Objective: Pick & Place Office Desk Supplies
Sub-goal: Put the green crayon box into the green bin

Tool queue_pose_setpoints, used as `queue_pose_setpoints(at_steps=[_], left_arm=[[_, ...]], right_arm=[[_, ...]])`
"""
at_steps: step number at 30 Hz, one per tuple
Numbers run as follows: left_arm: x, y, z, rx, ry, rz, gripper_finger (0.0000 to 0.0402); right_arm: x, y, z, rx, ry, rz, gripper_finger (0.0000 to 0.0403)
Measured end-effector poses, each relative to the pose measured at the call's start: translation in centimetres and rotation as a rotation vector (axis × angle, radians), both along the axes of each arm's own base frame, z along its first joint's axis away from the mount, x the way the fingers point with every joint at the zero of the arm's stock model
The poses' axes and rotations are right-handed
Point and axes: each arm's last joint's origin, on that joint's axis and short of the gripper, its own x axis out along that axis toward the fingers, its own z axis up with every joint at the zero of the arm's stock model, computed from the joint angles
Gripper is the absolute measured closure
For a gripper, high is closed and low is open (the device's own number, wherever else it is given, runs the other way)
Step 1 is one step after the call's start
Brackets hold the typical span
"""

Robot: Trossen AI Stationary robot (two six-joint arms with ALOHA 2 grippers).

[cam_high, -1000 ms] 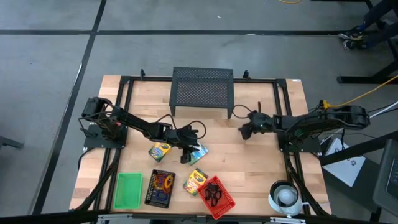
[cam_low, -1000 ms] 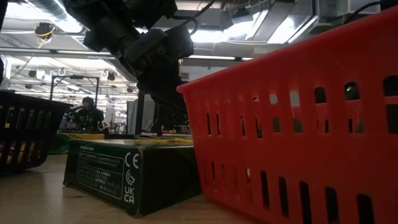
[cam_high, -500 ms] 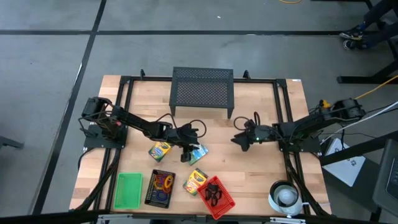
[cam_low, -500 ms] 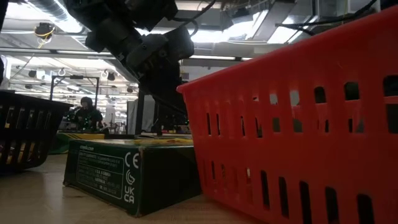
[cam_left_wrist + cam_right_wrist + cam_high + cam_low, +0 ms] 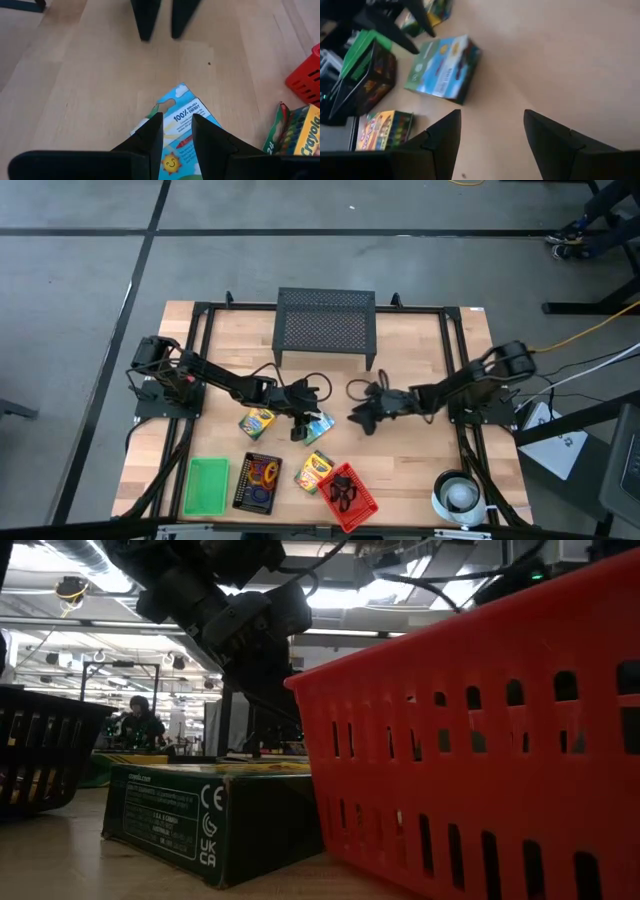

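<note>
A blue-and-green crayon box lies flat on the wood table, near its middle. My left gripper hangs over the box's left end, fingers apart, with the printed top showing in the gap and on both sides. My right gripper stands open just right of the box, above bare table. Two yellow-and-green crayon boxes lie nearby. Orange and purple rings sit in a black tray, and black clips in a red basket. My left gripper comes slanting down from the table's left over the blue box's top face. Whether its fingertips rest on the box I cannot tell. The box lies flat on the table.
A black mesh stand stands at the far edge. A green tray lies at the near left and a white roll at the near right. Bare wood lies between the stand and the boxes.
My right gripper has swung from the table's right side toward the left and a little toward the near edge, coming close to the blue box with its fingers still apart. The box and the left arm have kept still.
</note>
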Motion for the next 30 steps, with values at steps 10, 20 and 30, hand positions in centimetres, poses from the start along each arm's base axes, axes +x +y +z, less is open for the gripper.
queue_pose_setpoints(at_steps=[10, 20, 30], left_arm=[[-0.2, 0.3, -0.1, 0.038, 0.026, 0.012, 0.0302], [-0.2, 0.4, -0.1, 0.041, 0.025, 0.025, 0.0302], [-0.2, 0.5, -0.1, 0.073, 0.022, 0.055, 0.0302]], right_arm=[[3.1, 0.4, -0.8, 0.021, -0.033, 0.095, 0.0184], [3.4, 0.5, -0.4, 0.053, -0.084, 0.104, 0.0184], [5.9, 1.0, -1.5, 0.065, -0.082, 0.120, 0.0184]])
